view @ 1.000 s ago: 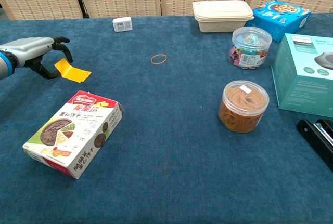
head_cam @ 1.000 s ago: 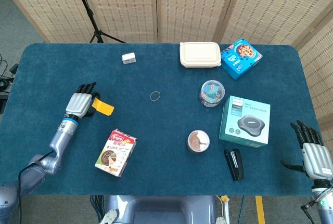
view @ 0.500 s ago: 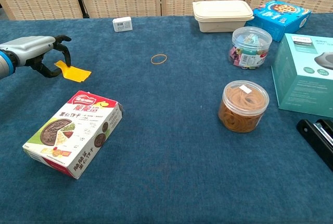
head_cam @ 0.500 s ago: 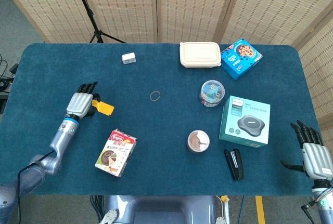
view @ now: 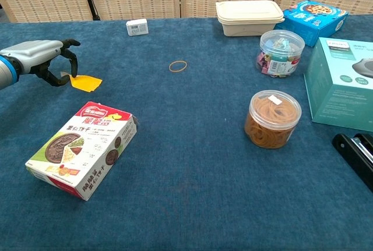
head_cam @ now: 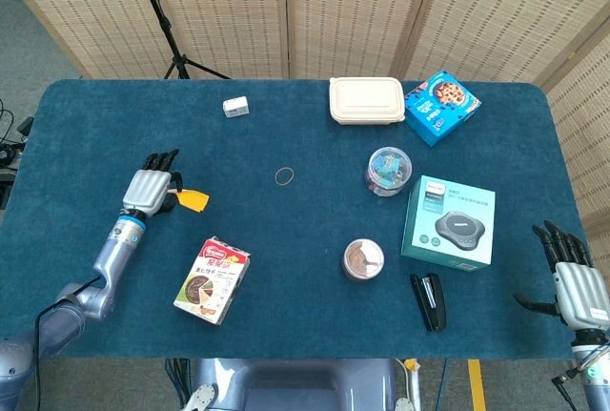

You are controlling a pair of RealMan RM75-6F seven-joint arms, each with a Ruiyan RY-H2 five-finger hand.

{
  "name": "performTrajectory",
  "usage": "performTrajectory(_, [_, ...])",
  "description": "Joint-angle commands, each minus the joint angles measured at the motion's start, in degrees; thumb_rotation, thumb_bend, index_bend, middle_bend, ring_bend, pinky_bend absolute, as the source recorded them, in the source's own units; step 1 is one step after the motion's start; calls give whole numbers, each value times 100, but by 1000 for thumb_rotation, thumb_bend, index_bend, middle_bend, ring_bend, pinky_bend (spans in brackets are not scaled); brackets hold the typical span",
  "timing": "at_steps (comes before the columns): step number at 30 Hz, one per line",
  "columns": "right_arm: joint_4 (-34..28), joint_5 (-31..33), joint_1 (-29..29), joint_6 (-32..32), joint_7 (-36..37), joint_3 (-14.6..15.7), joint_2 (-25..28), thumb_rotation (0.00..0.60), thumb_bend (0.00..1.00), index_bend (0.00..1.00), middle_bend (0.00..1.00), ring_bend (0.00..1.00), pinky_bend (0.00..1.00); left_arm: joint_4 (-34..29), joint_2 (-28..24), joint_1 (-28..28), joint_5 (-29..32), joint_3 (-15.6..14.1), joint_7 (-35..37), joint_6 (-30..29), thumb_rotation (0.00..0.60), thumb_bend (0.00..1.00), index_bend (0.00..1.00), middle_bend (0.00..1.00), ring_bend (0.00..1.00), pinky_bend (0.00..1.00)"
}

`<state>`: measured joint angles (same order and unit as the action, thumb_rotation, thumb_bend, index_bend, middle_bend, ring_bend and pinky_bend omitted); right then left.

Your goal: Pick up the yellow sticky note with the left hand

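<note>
Head view: a dark blue worktop (head_cam: 286, 268) is filling the middle of the frame. At middle left, the left hand (head_cam: 151, 189) is lying palm down with its fingers curling over the near end of the yellow sticky note (head_cam: 192, 201). The note is poking out to the right of the hand, its long axis running left to right across the frame, with its free end pointing right. At the lower right corner, the right hand (head_cam: 576, 287) is hanging off the worktop edge with fingers spread, holding nothing.

Chest view: at upper left, the left hand (view: 42, 60) is arching over the worktop with thumb and fingers (view: 69, 59) closing on the left corner of the yellow sticky note (view: 85, 81). That corner appears to be lifting slightly, while the rest of the note is lying flat, stretching right. Whether the pinch is firm is not clear. The right hand is not showing here.

To do this step well, the thumb and fingers should be squeezing the raised corner fully before lifting, then peeling upward slowly so the thin paper is not slipping out.
</note>
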<state>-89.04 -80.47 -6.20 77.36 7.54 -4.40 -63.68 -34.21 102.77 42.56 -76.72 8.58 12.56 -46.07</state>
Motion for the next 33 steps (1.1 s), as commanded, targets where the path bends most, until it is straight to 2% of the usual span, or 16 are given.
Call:
performTrajectory(1, [-1, -6, -1, -2, 4, 3, 4, 600, 0, 0, 0, 0, 0, 7, 5, 2, 3, 7, 6, -12, 600, 481, 562, 0, 0, 0])
performTrajectory(17, [-8, -17, -3, -7, 55, 7, 19, 600, 0, 0, 0, 0, 0, -182, -55, 36, -103, -17, -131, -233, 600, 480, 591, 0, 0, 0])
performTrajectory(26, [-15, -15, 2, 4, 85, 1, 33, 600, 0, 0, 0, 0, 0, -776, -197, 132, -211, -2, -556, -499, 600, 480, 592, 0, 0, 0])
performTrajectory(33, [-20, -20, 12, 28, 149, -9, 64, 600, 0, 0, 0, 0, 0, -1612, -454, 210, -248, 86, -1038, -752, 600, 480, 592, 0, 0, 0])
